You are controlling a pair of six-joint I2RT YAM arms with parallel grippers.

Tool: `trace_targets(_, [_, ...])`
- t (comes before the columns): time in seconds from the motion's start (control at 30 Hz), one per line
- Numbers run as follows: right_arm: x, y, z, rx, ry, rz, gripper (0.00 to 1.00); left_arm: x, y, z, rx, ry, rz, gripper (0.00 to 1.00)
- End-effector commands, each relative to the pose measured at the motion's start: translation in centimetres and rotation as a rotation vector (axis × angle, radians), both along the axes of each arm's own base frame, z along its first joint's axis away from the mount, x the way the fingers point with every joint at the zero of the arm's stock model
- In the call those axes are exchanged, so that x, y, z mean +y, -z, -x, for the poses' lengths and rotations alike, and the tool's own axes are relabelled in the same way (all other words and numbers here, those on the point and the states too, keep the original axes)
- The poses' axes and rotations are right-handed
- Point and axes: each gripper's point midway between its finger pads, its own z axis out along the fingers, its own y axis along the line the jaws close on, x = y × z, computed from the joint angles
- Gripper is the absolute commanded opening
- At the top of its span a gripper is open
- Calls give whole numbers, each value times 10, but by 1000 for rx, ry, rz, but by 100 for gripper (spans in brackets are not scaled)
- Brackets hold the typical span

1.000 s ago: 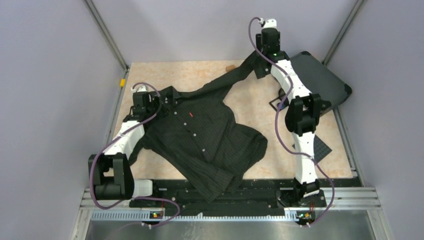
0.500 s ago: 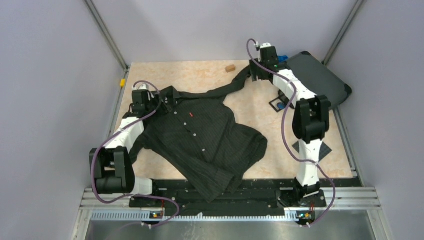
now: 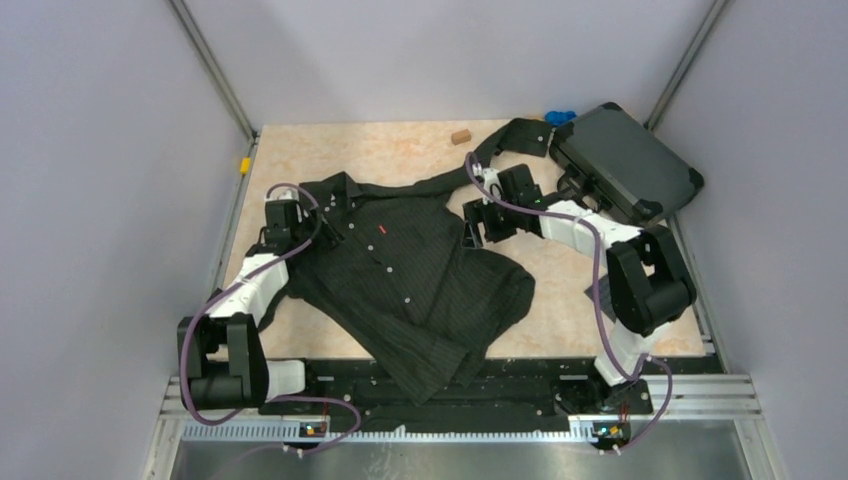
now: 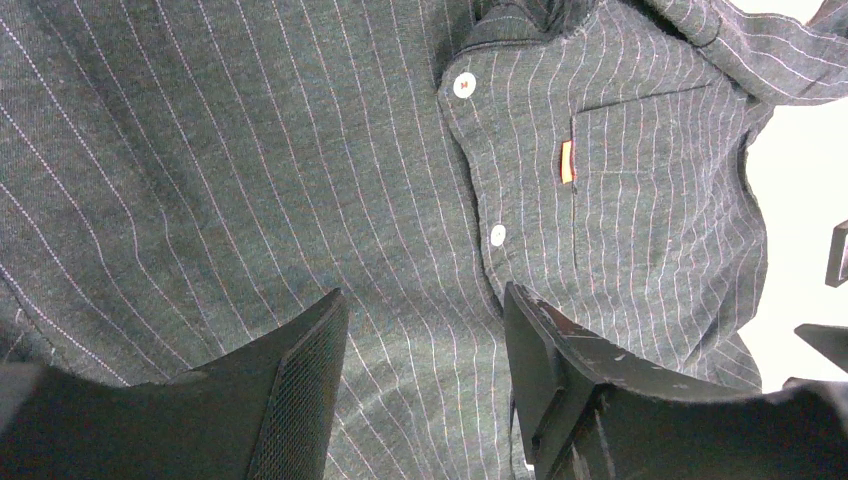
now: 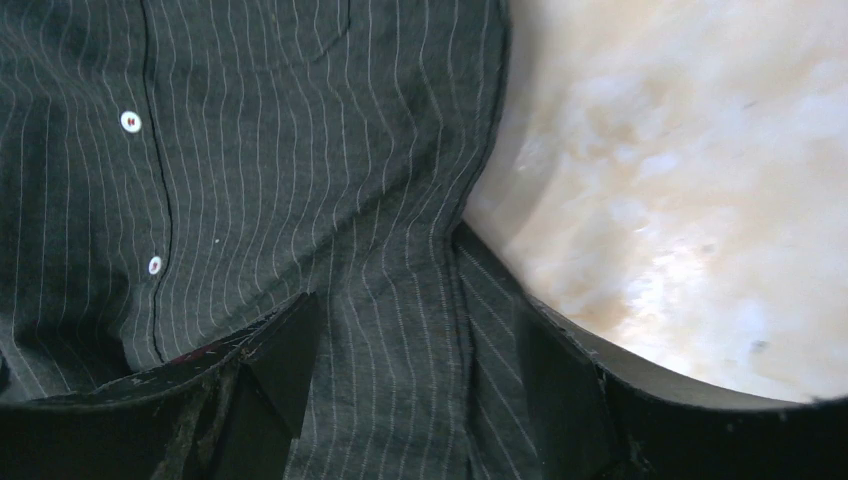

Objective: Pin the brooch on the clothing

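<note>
The clothing (image 3: 400, 270), a black pinstriped shirt, lies spread on the table with one sleeve (image 3: 500, 145) stretched toward the far side. My left gripper (image 3: 320, 224) hovers by the collar. In the left wrist view this gripper (image 4: 420, 335) is open just over flat fabric, near two white buttons (image 4: 464, 85) and the red tag (image 4: 567, 160). My right gripper (image 3: 472, 222) sits at the shirt's right edge. In the right wrist view that gripper (image 5: 415, 345) is open, its fingers (image 5: 290, 350) straddling a seam fold without closing on it. The brooch is out of view.
A dark hard case (image 3: 625, 160) lies at the far right, with a bright-blue toy piece (image 3: 558, 117) beside it. A small brown block (image 3: 460, 136) sits near the far edge and a yellow bit (image 3: 243, 165) by the left rail. Bare tabletop (image 5: 680, 150) lies right of the shirt.
My right gripper opened and let go of the sleeve at the far side, then swung back down to the shirt's right edge. The sleeve now rests on the table. The left arm barely shifted.
</note>
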Motion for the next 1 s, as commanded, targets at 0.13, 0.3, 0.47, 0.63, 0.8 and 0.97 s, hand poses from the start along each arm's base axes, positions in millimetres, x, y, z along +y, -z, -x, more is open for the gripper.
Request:
trace_targets(0.13, [34,8,-12,-19,-39,-132,66,4,-5,-1,-31,-21,5,62])
trace_targets(0.3, [39,30,-25,15,-47,-97,56,11,7,-14,-2,-38,-9,61])
trace_targets(0.47, [44,28,-35,-6,-49,-106,25,12,18,-33,23,-25,-11,61])
trace_targets(0.63, [27,25,-67,-71,68,-25,0,12,37,-49,57,-23,-4,59])
trace_targets(0.8, [0,23,-113,-97,174,-5,0,10,56,-68,97,-28,18,58])
trace_targets(0.97, [-5,12,-158,-151,169,31,0,2,52,-108,63,4,48,58])
